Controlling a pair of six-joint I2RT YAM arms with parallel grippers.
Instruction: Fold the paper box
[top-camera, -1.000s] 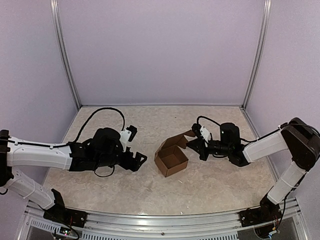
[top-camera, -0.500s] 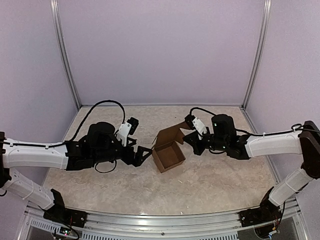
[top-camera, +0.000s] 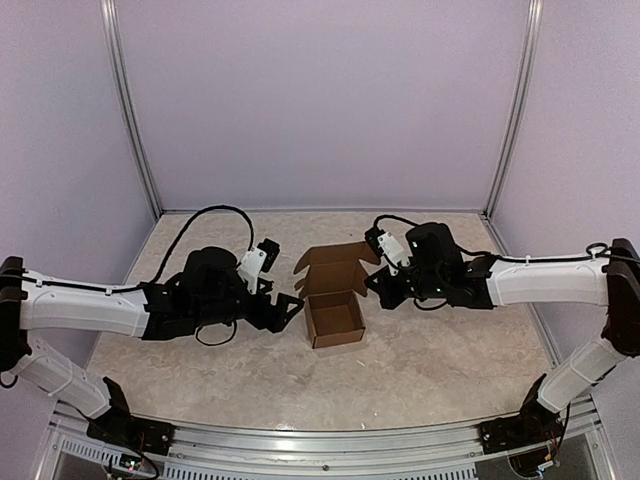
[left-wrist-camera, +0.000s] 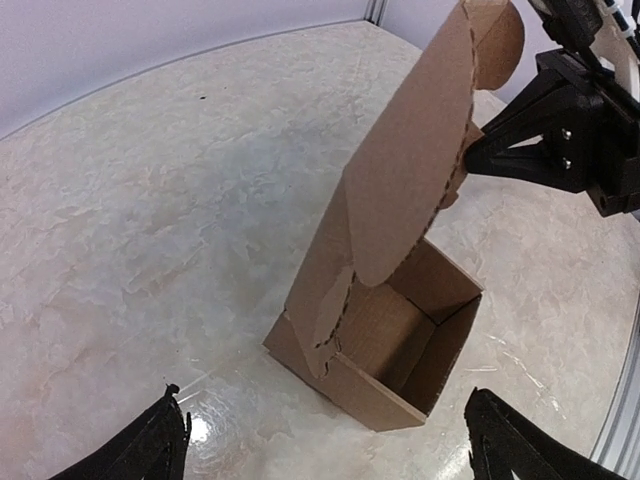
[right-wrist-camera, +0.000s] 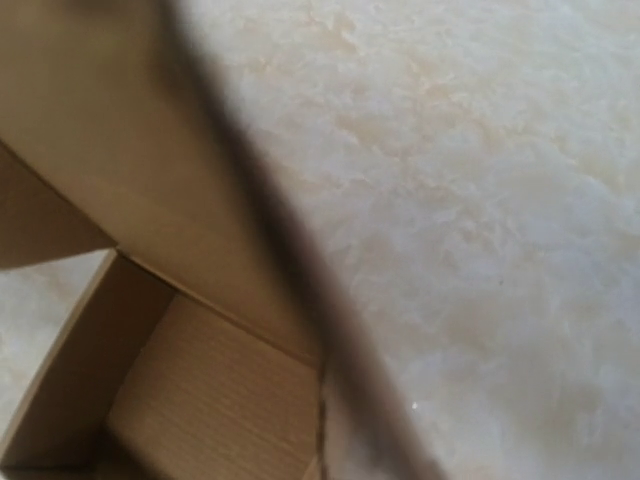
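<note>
The paper box (top-camera: 335, 320) is a small open brown cardboard cube standing in the middle of the table. Its lid flap (top-camera: 335, 264) stands up at the far side. My left gripper (top-camera: 290, 308) is open and empty just left of the box; in the left wrist view (left-wrist-camera: 321, 392) the box (left-wrist-camera: 375, 395) sits ahead between its spread fingertips. My right gripper (top-camera: 376, 284) is at the lid's right edge. In the left wrist view its fingers (left-wrist-camera: 500, 150) come together at the lid's edge (left-wrist-camera: 410, 170). The right wrist view shows the box's lid and inside at the left, and much of the table top.
The marble-patterned table (top-camera: 440, 360) is walled in by lilac panels (top-camera: 320, 100) with metal posts at the back corners. An aluminium rail (top-camera: 320, 440) runs along the near edge. A black cable (top-camera: 205, 215) loops above the left arm.
The box has slid left and turned square to the camera, and its lid has risen. The right arm has moved slightly up and left with it. The left gripper has moved right, close to the box.
</note>
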